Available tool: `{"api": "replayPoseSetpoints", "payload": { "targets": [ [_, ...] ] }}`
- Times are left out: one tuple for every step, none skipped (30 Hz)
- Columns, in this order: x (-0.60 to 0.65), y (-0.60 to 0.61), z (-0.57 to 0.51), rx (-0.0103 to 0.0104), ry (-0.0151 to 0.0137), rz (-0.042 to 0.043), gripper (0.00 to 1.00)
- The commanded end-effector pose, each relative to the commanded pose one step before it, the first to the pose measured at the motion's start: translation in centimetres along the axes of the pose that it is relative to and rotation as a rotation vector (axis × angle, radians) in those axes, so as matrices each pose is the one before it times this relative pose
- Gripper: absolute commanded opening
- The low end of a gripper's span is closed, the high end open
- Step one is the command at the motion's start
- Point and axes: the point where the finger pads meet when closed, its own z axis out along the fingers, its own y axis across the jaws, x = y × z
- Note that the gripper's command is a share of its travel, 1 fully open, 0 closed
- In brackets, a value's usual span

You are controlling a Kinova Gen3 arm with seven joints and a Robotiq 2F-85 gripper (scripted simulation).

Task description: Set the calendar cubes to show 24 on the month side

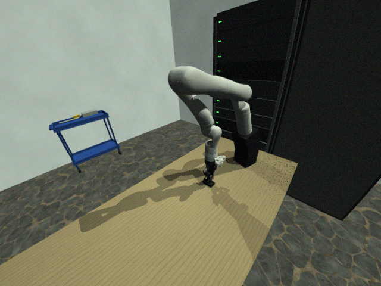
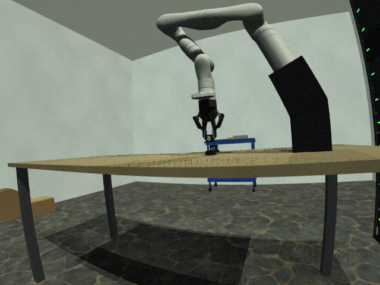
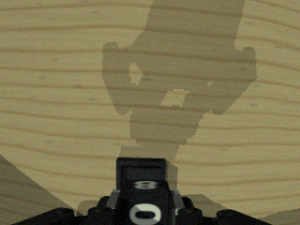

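Note:
My gripper point(image 1: 208, 177) point(image 2: 209, 136) point(image 3: 145, 203) points down and is shut on a black number cube point(image 2: 209, 138) point(image 3: 145, 214). In the wrist view this cube shows a white 0 on its upper face and an 8 on the side facing the tray's visible end; an 8 also shows in the exterior view. The cube is held above the small black tray point(image 1: 210, 184) point(image 2: 211, 152) point(image 3: 142, 160), which lies flat on the table. A second cube point(image 2: 213, 148) stands in the tray with a sideways 5 showing; in the wrist view it is hidden. Month names cannot be read.
The wooden table point(image 1: 172, 233) point(image 2: 147, 161) carries the arm's black base point(image 1: 246, 151) point(image 2: 310, 122). Arm shadows fall around the tray. A blue cart point(image 1: 92, 151) and a dark server rack point(image 1: 322, 123) stand beyond the table.

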Motion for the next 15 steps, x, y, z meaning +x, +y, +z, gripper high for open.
{"api": "replayPoseSetpoints", "payload": {
  "targets": [
    [-0.005,0.026,0.918,-0.00282,-0.00070,0.01510,0.26],
    [0.001,0.000,0.101,0.00000,0.00000,0.00001,0.26],
    [0.001,0.000,0.072,0.00000,0.00000,0.00001,0.26],
    [0.000,0.000,0.047,0.00000,0.00000,0.00000,0.26],
    [0.000,0.000,0.025,0.00000,0.00000,0.00000,0.26],
    [0.000,-0.002,0.009,0.00003,0.00000,0.00000,0.26],
    [0.008,-0.077,-0.022,0.00135,0.00013,0.00002,0.26],
    [0.004,-0.041,-0.013,0.00072,0.00007,0.00001,0.26],
    [0.000,0.000,0.000,0.00000,0.00000,0.00000,0.26],
    [0.000,0.000,0.000,0.00000,0.00000,0.00000,0.26],
    [-0.016,0.130,-0.068,-0.00271,-0.00021,0.00023,0.26],
    [-0.002,0.013,-0.006,-0.00027,-0.00002,0.00002,0.26],
    [0.000,0.000,0.000,0.00000,0.00000,0.00000,0.26],
    [0.000,0.000,0.000,0.00000,0.00000,0.00000,0.26],
    [0.000,0.000,0.000,0.00000,0.00000,0.00000,0.26]
  ]
}}
